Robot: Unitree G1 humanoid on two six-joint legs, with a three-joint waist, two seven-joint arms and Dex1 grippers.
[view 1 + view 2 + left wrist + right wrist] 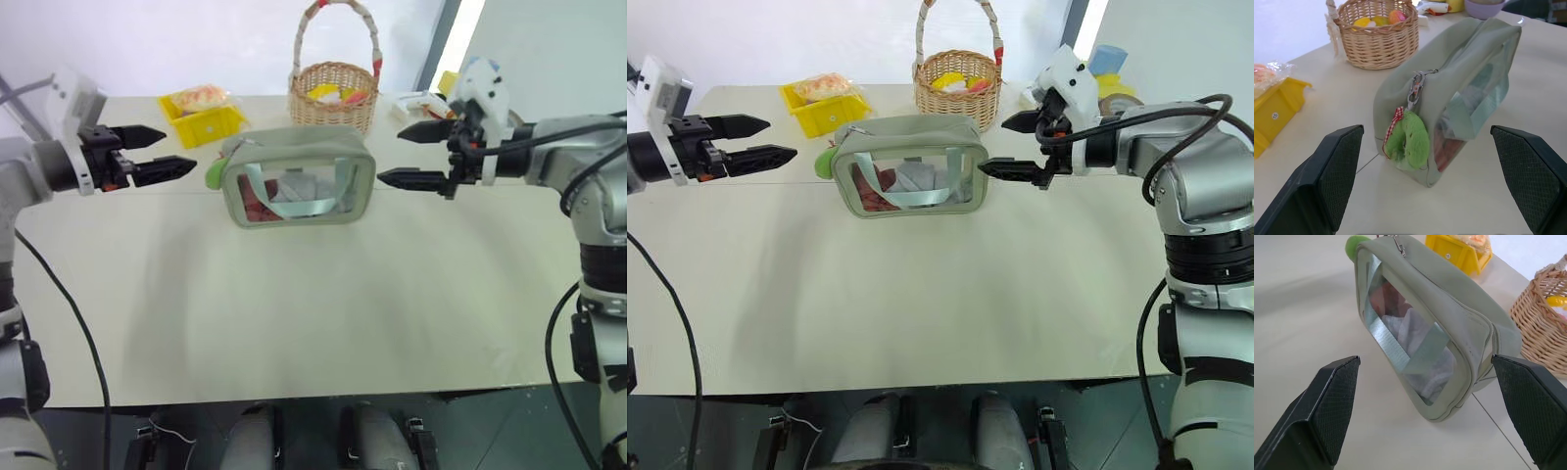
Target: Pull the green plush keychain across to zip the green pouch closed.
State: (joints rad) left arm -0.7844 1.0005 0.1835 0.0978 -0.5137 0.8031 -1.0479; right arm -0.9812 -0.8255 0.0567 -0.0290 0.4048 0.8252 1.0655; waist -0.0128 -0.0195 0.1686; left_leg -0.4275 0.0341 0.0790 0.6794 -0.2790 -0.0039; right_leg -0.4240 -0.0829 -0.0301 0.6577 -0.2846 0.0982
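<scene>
Both claws hang above the table with their black fingers spread wide and nothing between them. Left gripper (157, 152) points in from one end of the pale sage-green rectangular fabric pouch with a clear plastic window (298, 176); right gripper (419, 155) points in from the opposite end, so the pouch sits between the two, touched by neither.

Off the left gripper's fingertips, at the near end of the pouch, hangs the small lime-green fuzzy ring-shaped plush keychain (1409, 139), clipped by a metal clasp to the zipper pull (a scrap of red-checked ribbon sits at its top). It rests against the pouch's end wall, just above the tabletop.

Beyond the left gripper stands a yellow plastic bin (206, 119) holding a wrapped snack. Past the pouch, roughly midway between the claws, is a woven wicker basket with a tall handle (333, 93), filled with small colourful items.

Everything sits on a cream-coloured table (294, 313), with a pale wall behind it.
</scene>
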